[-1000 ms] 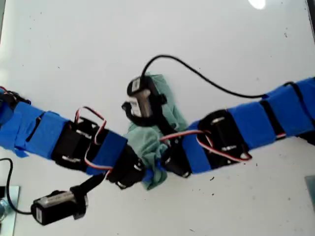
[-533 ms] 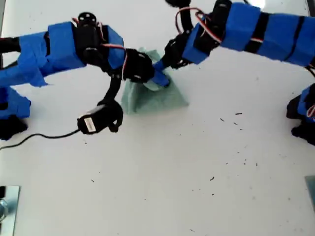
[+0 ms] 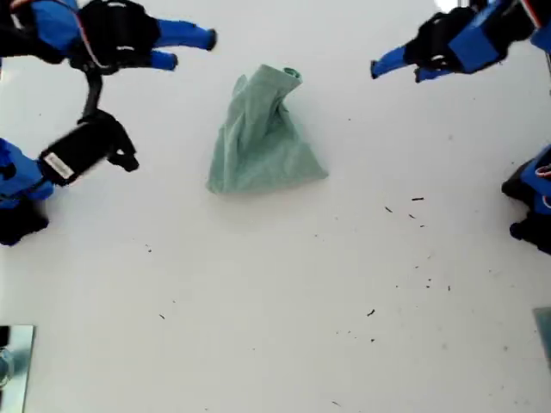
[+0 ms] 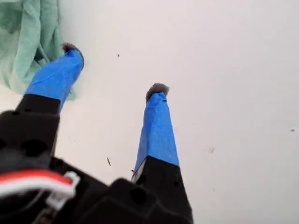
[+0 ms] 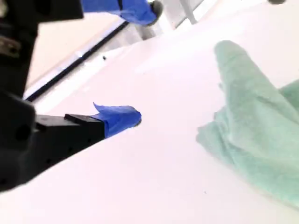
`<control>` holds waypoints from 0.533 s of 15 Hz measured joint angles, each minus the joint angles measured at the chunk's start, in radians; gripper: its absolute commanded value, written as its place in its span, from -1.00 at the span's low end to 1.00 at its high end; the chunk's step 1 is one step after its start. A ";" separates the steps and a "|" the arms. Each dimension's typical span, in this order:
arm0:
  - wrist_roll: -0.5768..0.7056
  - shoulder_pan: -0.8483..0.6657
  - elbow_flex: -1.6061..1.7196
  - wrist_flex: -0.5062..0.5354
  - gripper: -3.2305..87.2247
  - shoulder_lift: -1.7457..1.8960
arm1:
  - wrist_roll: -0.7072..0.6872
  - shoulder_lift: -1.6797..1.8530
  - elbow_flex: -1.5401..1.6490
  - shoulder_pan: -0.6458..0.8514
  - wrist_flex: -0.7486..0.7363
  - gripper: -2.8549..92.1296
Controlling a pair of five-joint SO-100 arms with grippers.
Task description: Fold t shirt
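Two blue-taped arms and one t shirt show. At the exterior view's left, one arm point(image 3: 103, 39) reaches in. The t shirt point(image 3: 263, 142) lies bunched mid-table point(image 3: 284, 301), touching neither arm. Another arm point(image 3: 465, 39) enters from the right. The first gripper point(image 4: 114, 70) and the second gripper point(image 5: 140, 63) both gape, empty.

The two arms, which were tip to tip over the t shirt point(image 3: 263, 142) a second ago and met at its top half a second ago, have been drawn back to the white table's point(image 3: 284, 310) corners at the exterior view's upper left and upper right. The cloth has been released and uncovered, and has been shifted from the table's middle toward the edge at the exterior view's top. My first gripper point(image 4: 113, 70) and my second gripper point(image 5: 142, 63) are now held with jaws apart, nothing between them.
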 measured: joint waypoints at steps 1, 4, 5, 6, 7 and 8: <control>0.000 0.003 0.127 -0.020 -0.47 0.124 | 0.000 0.169 0.146 0.009 0.000 -0.43; -0.077 0.153 0.584 -0.127 -0.56 0.554 | 0.064 0.799 0.623 -0.101 0.014 -0.60; -0.135 0.206 0.755 -0.137 -0.56 0.726 | 0.112 1.015 0.758 -0.158 0.066 -0.61; -0.186 0.249 0.905 -0.130 -0.52 0.907 | 0.169 1.141 0.845 -0.210 0.095 -0.61; -0.230 0.293 1.012 -0.077 -0.48 1.075 | 0.204 1.175 0.931 -0.252 0.095 -0.60; -0.256 0.302 1.083 0.000 -0.47 1.221 | 0.230 1.173 0.966 -0.291 0.095 -0.64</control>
